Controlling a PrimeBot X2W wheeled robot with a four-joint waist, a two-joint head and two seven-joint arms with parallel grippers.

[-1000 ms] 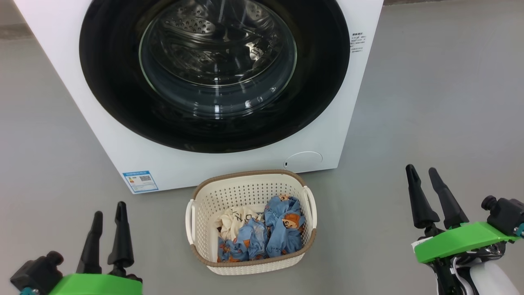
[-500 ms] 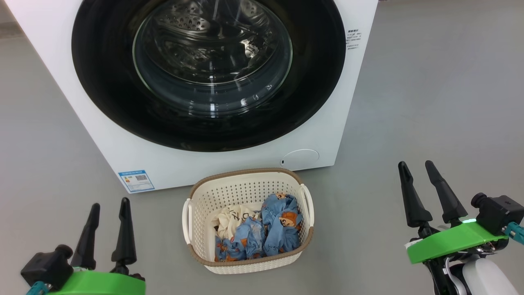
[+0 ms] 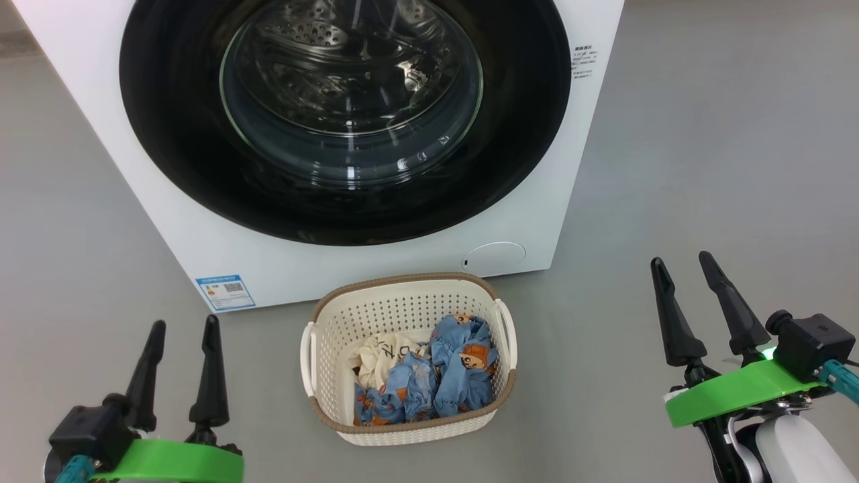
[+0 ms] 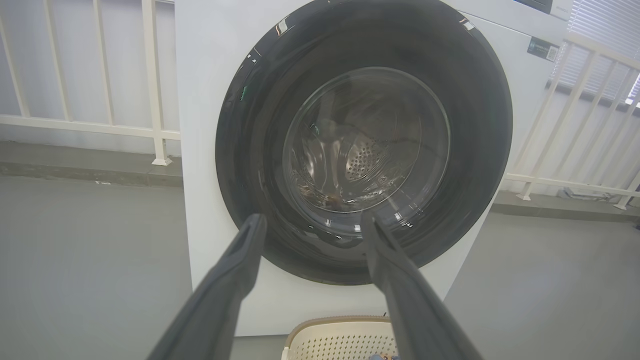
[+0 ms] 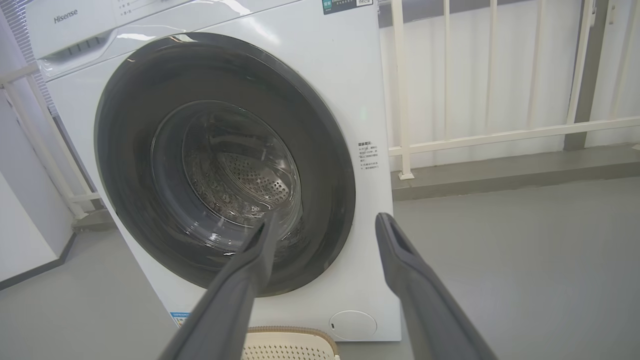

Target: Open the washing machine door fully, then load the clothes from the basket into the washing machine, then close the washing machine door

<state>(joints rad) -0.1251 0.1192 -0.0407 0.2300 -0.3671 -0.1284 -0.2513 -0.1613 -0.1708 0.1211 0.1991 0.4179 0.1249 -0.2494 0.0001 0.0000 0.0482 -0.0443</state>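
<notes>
Bare grey floor [image 3: 704, 134] flanked the washing machine [image 3: 201, 248], with a white railing [image 5: 500, 135] behind. Its door [image 3: 174, 134] was shut. The basket [image 3: 409, 305] of clothes [image 3: 436, 382] sat just before it, between the left gripper [image 3: 185, 323] and right gripper [image 3: 680, 260], both spread wide and empty.

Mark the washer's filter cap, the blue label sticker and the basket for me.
filter cap [image 3: 496, 257], head view, centre of the round white cap.
blue label sticker [image 3: 225, 291], head view, middle of the sticker.
basket [image 3: 402, 312], head view, perforated far wall below the brown rim.
</notes>
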